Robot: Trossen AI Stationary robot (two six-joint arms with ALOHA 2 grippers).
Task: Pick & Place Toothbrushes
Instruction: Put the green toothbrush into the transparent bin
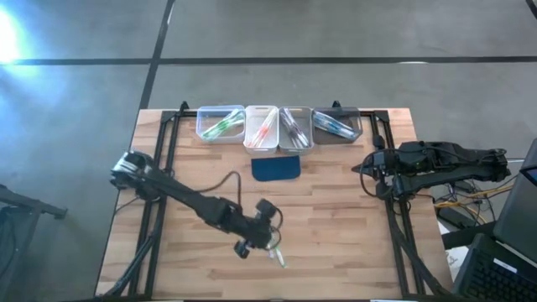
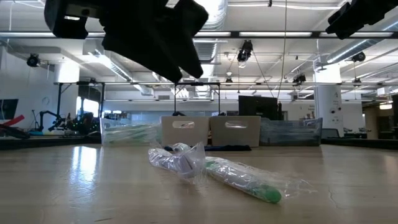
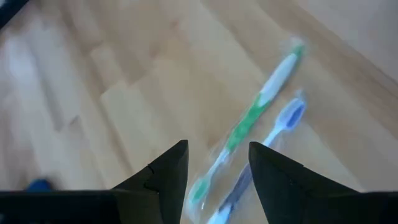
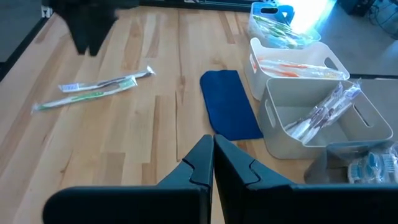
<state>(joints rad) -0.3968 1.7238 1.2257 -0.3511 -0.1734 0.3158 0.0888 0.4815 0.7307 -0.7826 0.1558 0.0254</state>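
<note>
While the left arm reaches across the table (image 1: 336, 218) near its front edge, the left hand (image 1: 267, 225) hangs spread just above two wrapped toothbrushes (image 3: 261, 118), holding nothing. One is green and white, one blue-grey, lying side by side in clear plastic. Right hand (image 4: 213, 163), pressed together, waits at the table's right side.

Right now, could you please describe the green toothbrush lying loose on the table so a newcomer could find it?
Start at the row of bins along the table's far edge, then come toward the near edge, below the left hand. Two wrapped brushes lie together; the green toothbrush has the green-and-white handle, its neighbour is blue.
</note>
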